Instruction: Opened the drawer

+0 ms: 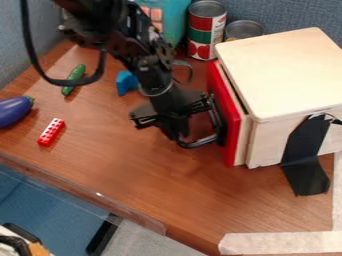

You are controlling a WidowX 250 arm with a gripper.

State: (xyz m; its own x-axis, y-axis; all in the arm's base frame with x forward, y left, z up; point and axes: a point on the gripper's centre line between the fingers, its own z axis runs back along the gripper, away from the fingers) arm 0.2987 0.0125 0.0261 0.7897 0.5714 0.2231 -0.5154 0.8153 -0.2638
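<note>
One wooden box (pixel 284 70) stands on one table (pixel 133 170) and serves as the reference point. One drawer (pixel 233 125) with a red front is fitted at the box's left side; it sits slightly out, with a narrow gap between it and the box. One curved handle (pixel 199 143) projects from the red front. One gripper (pixel 178 122) is positioned left of the box, close beside the handle; it is nearly closed.

Items counted: two cans (pixel 204 30) behind the box; one teal container (pixel 175 17) behind and to its left; and, left of the box, one blue block (pixel 125 83), one green cucumber (pixel 75 76), one red brick (pixel 51 132) and one eggplant (pixel 13 111), the eggplant farthest away. One black strip (pixel 304 145) runs down from the box's near side onto the table
</note>
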